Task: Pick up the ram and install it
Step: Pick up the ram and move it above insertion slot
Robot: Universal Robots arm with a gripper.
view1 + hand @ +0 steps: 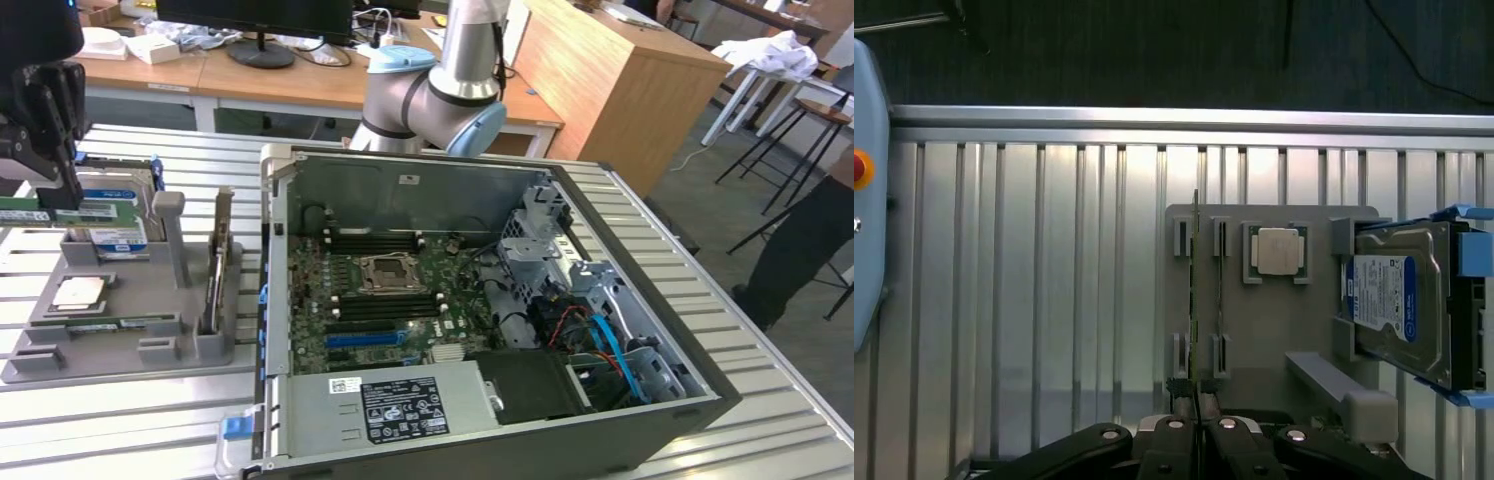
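One ram (1196, 300) pinched edge-on between closed jaws, wrist view, open computer case (400, 195), exterior view

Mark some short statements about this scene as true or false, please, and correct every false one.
1. The gripper has its fingers shut on the ram. True.
2. The ram is already seated in a slot of the motherboard. False: the gripper holds it over the grey tray, on the exterior view's left of the computer case.
3. The processor chip lies on the grey tray. True.
4. The computer case is closed by a side panel. False: it is open, and the motherboard is visible inside.
5. The hard drive has a blue label. True.
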